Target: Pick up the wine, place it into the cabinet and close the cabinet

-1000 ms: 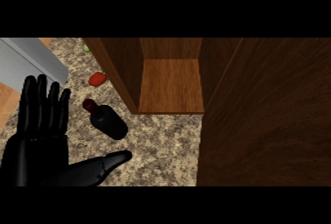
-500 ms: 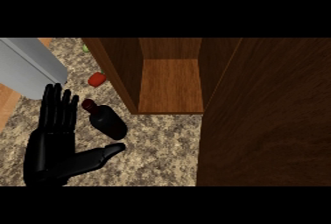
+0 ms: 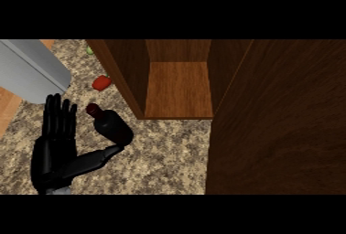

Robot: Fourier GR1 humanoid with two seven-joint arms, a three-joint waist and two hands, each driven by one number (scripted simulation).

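Just left of the open brown wooden cabinet (image 3: 179, 89), the dark glass wine bottle (image 3: 111, 125) lies on the speckled stone counter (image 3: 162, 160), its neck pointing away from the robot. Beside the bottle, the left hand (image 3: 57, 146) is spread flat with straight fingers, thumb tip touching the body and holding nothing. Beyond the bottle sits a small red fruit (image 3: 101, 82). A sideways nudge could probably roll the bottle away before fingers close.
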